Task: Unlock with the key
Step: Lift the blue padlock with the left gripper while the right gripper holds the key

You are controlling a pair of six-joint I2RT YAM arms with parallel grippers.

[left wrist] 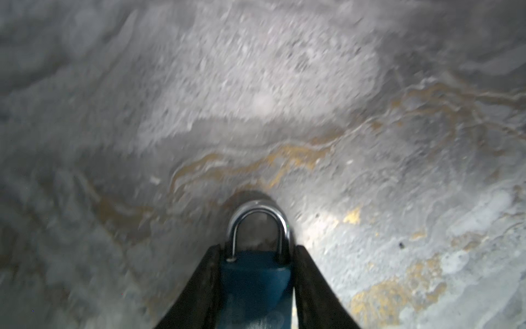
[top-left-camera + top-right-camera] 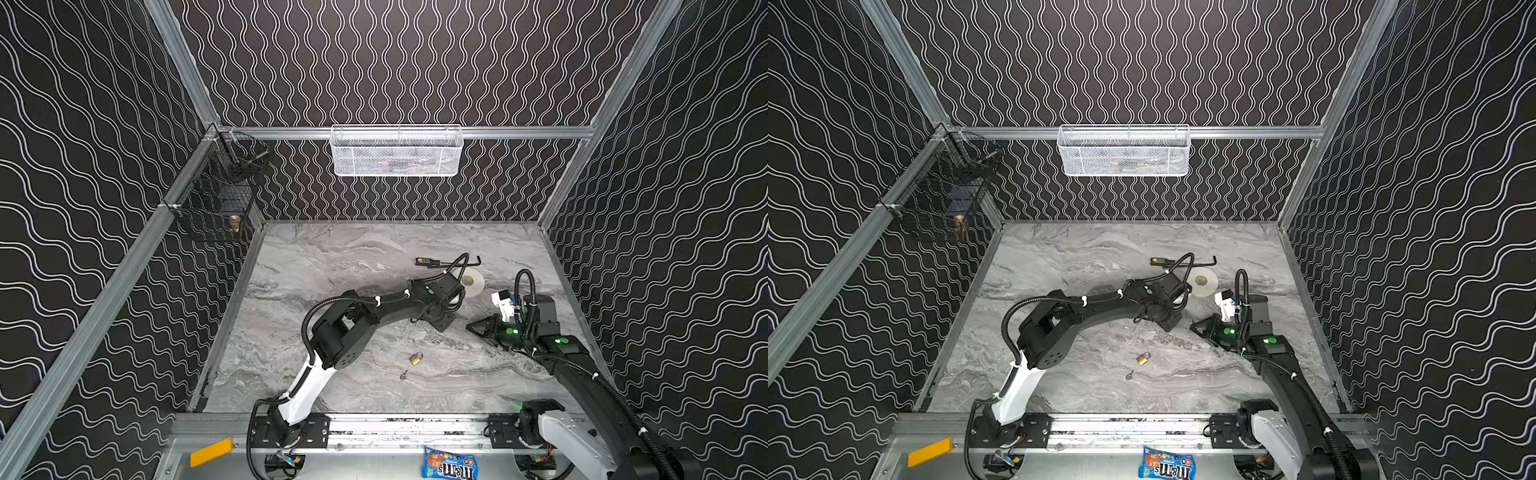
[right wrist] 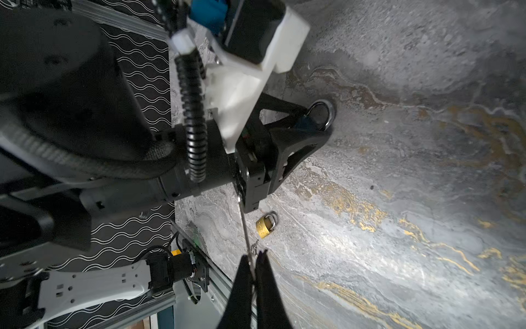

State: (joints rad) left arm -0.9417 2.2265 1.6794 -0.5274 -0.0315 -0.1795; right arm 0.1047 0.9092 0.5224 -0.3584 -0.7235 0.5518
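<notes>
Blue padlock [image 1: 256, 284], silver shackle [image 1: 257, 216], clamped between left fingers [image 1: 205, 284], right fingers [image 3: 242, 284] pinching thin metal strip [image 3: 244, 228].

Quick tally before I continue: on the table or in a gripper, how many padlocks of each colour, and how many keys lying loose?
blue padlock: 1, in the left gripper
brass padlock: 1, lying on the table
loose key: 1, on the table near the brass padlock
Total: 3
</notes>
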